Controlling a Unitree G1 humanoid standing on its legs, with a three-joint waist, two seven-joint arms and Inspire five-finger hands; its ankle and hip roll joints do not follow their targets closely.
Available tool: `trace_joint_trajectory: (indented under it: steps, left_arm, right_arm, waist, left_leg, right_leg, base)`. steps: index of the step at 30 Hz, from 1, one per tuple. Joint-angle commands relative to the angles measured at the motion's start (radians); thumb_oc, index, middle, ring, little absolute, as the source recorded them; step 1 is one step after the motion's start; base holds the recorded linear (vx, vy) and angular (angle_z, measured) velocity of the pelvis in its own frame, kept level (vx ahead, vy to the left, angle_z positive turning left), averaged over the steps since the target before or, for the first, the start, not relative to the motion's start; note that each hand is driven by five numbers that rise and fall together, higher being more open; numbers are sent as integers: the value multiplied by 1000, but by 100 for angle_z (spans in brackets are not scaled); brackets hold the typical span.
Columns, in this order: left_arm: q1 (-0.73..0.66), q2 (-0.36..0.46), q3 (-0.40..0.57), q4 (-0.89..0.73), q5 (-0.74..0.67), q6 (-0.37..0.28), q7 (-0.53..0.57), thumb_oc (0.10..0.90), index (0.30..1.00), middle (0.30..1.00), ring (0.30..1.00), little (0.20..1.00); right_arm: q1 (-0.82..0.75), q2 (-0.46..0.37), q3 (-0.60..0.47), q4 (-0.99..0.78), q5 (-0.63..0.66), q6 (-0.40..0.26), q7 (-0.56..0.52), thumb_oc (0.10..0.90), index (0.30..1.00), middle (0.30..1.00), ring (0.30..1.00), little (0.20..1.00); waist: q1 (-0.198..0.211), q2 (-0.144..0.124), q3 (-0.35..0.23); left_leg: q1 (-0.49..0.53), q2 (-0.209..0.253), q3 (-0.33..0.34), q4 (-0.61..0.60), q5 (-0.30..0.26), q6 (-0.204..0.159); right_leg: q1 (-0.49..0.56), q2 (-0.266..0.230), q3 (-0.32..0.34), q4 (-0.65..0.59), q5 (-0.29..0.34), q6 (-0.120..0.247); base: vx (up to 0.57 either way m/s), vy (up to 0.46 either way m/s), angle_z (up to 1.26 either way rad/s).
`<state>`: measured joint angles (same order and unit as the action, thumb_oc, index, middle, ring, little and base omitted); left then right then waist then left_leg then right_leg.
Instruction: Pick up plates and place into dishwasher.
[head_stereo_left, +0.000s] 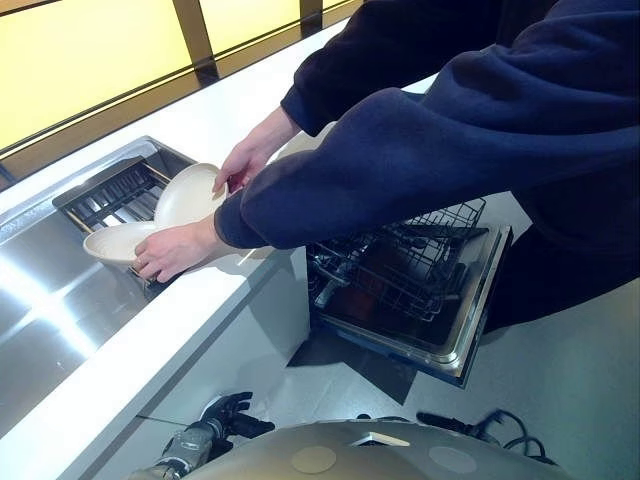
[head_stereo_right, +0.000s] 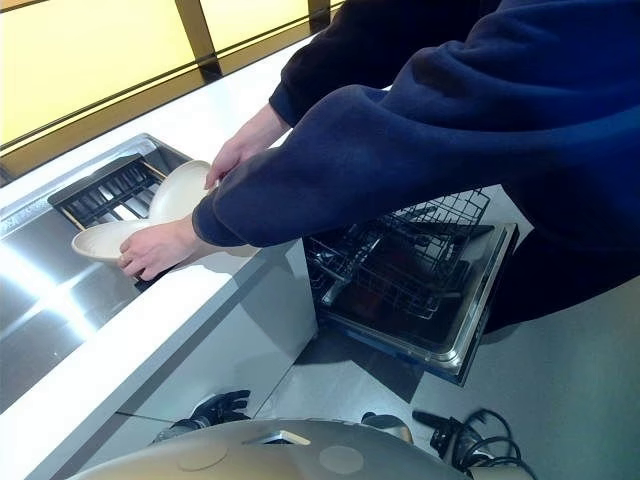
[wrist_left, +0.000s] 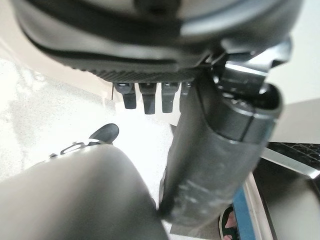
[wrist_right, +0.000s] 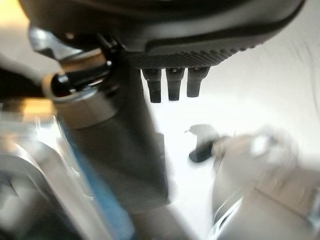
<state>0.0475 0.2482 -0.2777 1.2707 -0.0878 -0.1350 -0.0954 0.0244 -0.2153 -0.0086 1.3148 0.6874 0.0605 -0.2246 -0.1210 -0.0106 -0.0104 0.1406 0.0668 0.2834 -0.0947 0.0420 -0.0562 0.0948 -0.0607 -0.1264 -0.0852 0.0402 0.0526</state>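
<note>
Down low, the left hand (head_stereo_left: 228, 412) hangs, fingers relaxed, empty; right hand (wrist_right: 190, 45) likewise. Plates (head_stereo_left: 185, 195) lie up ahead-left over the sink's (head_stereo_left: 50, 290) right end (a person's hands (head_stereo_left: 175, 250) hold both), nearer the left arm.

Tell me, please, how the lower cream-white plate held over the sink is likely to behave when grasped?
The lower cream-white plate looks rigid, probably ceramic: it keeps its shape held by one edge in the person's hand. Its smooth, shiny surface suggests it could slip in a grasp. It would likely chip or break if dropped onto the steel sink.
</note>
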Motion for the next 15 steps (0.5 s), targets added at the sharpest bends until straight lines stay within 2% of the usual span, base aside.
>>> trace_joint_trajectory:
  steps: [1,2,3,4,5,6,7,8,9,10,11,12,13,14,15]
  left_arm:
    - [-44,-16,8,19,4,-24,4,800,900,900,900,900]
    - [-36,-15,11,28,-4,-40,4,800,900,900,900,900]
    - [-37,-21,13,40,-5,-50,7,800,900,900,900,900]
    - [-40,-18,13,32,8,-38,2,800,900,900,900,900]
    - [-40,-13,4,30,-1,-35,4,800,900,900,900,900]
    - [-33,-13,7,38,-5,-52,0,800,900,900,900,900]
    - [-40,-12,14,39,-8,-48,-6,800,900,900,900,900]
    - [-43,-7,13,27,-3,-37,-9,800,900,900,900,900]
    - [-42,-2,7,19,-11,-33,-6,800,900,900,900,900]
    - [-34,3,24,28,-14,-50,-10,800,900,900,900,900]
    - [-37,4,24,27,-21,-45,-9,800,900,900,900,900]
    - [-41,7,23,20,-15,-36,-8,800,900,900,900,900]
    - [-37,12,22,20,-16,-46,-5,800,900,900,900,900]
    - [-37,12,29,26,-19,-53,-7,800,900,900,900,900]
    - [-44,14,34,24,-28,-45,-9,800,900,900,900,900]
  right_arm:
    - [-92,-53,81,-5,91,-111,-16,800,900,900,900,900]
    - [-95,-44,42,-1,68,-12,-57,800,900,900,900,900]
    - [-99,-40,3,21,-251,-26,-128,800,900,900,900,900]
    - [-96,-54,38,30,-286,-95,-102,800,900,900,900,900]
    - [-94,-49,49,5,195,-79,30,800,900,900,900,900]
    - [-94,-37,0,21,121,-17,6,800,900,900,900,900]
    - [-89,-38,2,23,-275,-67,-64,800,900,900,900,900]
    - [-85,-43,36,5,-123,-110,-26,800,900,900,900,900]
    - [-85,-36,42,-22,149,-103,23,800,900,900,900,900]
    - [-82,-36,22,-21,-250,-61,-92,800,900,900,900,900]
    - [-83,-38,34,-26,-348,-62,-128,800,900,900,900,900]
    - [-82,-47,60,-29,-223,-73,-105,800,900,900,900,900]
    - [-82,-41,36,-23,117,-36,-37,800,900,900,900,900]
    - [-81,-41,19,-9,-90,-33,-62,800,900,900,900,900]
    - [-79,-46,34,-4,-324,-72,-99,800,900,900,900,900]
  waist:
    - [1,43,16]
    - [0,44,20]
    - [-4,43,18]
    - [0,43,15]
    - [-3,41,16]
    - [-5,42,17]
    - [-8,42,18]
    - [-4,41,14]
    - [-7,39,17]
    - [-11,37,22]
    - [-13,34,21]
    - [-9,33,17]
    - [-12,31,21]
    - [-14,31,25]
    - [-14,31,23]
  left_leg:
    - [-32,-63,-61,17,-65,57]
    - [-29,-62,-55,16,-64,55]
    - [-31,-59,-52,18,-63,54]
    - [-32,-61,-56,19,-66,58]
    - [-32,-63,-64,17,-65,60]
    - [-30,-60,-53,17,-63,56]
    - [-29,-59,-52,18,-65,57]
    - [-37,-61,-53,17,-63,60]
    - [-38,-63,-58,18,-60,61]
    - [-29,-61,-49,17,-64,58]
    - [-32,-60,-50,17,-63,58]
    - [-38,-61,-49,16,-60,60]
    - [-36,-59,-43,18,-59,59]
    - [-30,-57,-38,19,-62,58]
    - [-36,-56,-39,18,-60,60]
  right_leg:
    - [-36,18,-92,105,-60,54]
    - [-35,22,-102,106,-56,52]
    - [-38,21,-98,107,-58,49]
    - [-37,19,-92,109,-63,48]
    - [-38,16,-89,105,-58,52]
    - [-40,19,-96,104,-54,53]
    - [-36,18,-93,106,-61,52]
    - [-44,16,-91,107,-59,51]
    - [-45,16,-90,106,-55,54]
    - [-37,19,-98,102,-55,56]
    - [-38,18,-95,103,-56,55]
    - [-44,18,-93,104,-55,53]
    - [-46,19,-97,110,-55,54]
    - [-42,19,-98,111,-59,55]
    - [-46,19,-92,111,-60,53]
  base:
    - [0,0,0]
    - [5,-8,3]
    - [12,-5,3]
    - [0,0,0]
    - [0,0,0]
    - [0,0,0]
    - [0,0,0]
    - [0,0,0]
    - [0,0,0]
    - [0,0,0]
    - [0,0,0]
    - [0,0,0]
    - [0,0,0]
    - [0,0,0]
    - [0,0,0]
